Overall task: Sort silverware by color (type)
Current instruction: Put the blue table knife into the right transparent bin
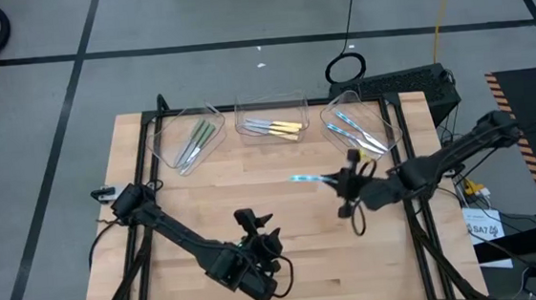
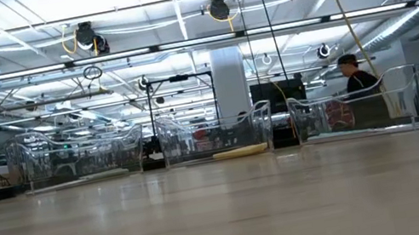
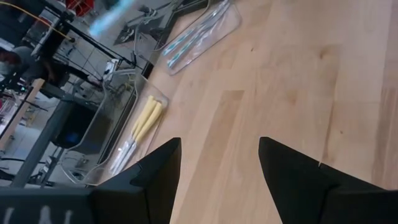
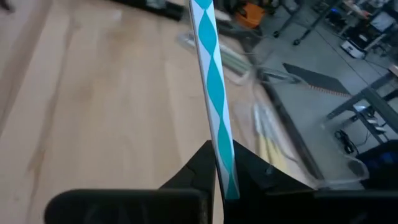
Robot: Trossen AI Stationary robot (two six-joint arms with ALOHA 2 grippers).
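High view shows three clear plastic trays in a row along the far edge of the pale wooden table point(image 1: 281, 197): the left tray point(image 1: 167, 139) holds green-handled utensils point(image 1: 200, 138), the middle tray point(image 1: 269, 107) holds yellow-handled utensils point(image 1: 281, 128), and the right tray point(image 1: 386, 126) holds light-blue-handled utensils point(image 1: 355, 132). A black cable loop point(image 1: 345, 67) lies on the floor beyond the table. Low view shows a person point(image 2: 356, 79) in the room behind the trays.

The right gripper point(image 1: 345, 180) hovers over the table just in front of the right tray, its fingers clamped tight on a slim utensil with a light-blue and white diamond-patterned handle point(image 4: 214, 81). In the right wrist view the handle rises straight out from between the closed fingers; from above it sticks out toward the table's middle, clear of the boards.

The left gripper point(image 1: 255, 223) waits near the table's front edge, fingers point(image 3: 155, 171) spread wide with nothing between them, bare wood showing in the gap.
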